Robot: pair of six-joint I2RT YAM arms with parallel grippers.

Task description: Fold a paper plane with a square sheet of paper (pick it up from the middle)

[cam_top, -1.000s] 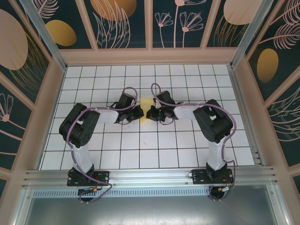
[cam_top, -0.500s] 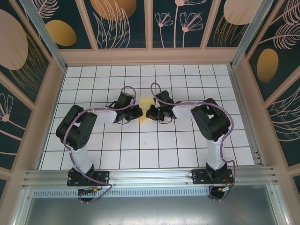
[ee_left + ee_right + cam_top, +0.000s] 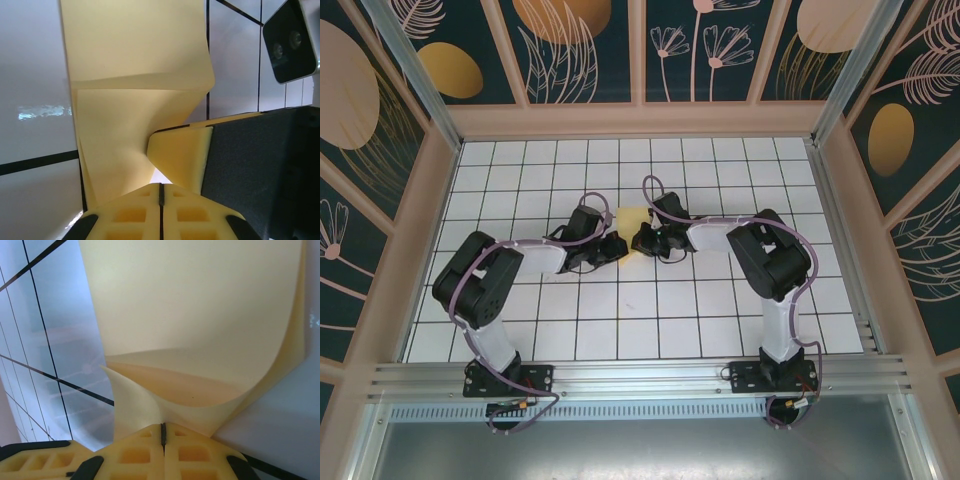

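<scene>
The pale yellow square sheet of paper (image 3: 633, 220) lies mid-table between both grippers, bent up along a soft crease (image 3: 135, 80). My right gripper (image 3: 643, 240) (image 3: 162, 426) is shut on a raised fold of the sheet (image 3: 200, 315), which curls up into its yellow pads. My left gripper (image 3: 617, 246) (image 3: 161, 186) is shut, its tips low at the sheet's edge. Paper runs under its left finger, and bare table shows right at the seam. The right gripper's pad (image 3: 182, 155) sits just ahead of the left tips. No dart-shaped paper plane is in view.
The white grid table (image 3: 650, 310) is ringed by a wooden wall (image 3: 640, 120) with dark floral panels. Both arm elbows (image 3: 480, 285) (image 3: 775, 255) stand out to the sides. A metal rail (image 3: 640, 378) runs along the near edge.
The left arm has shifted left at the elbow, its gripper staying close to the paper and the right gripper. The right gripper has stayed nearly still on the sheet.
</scene>
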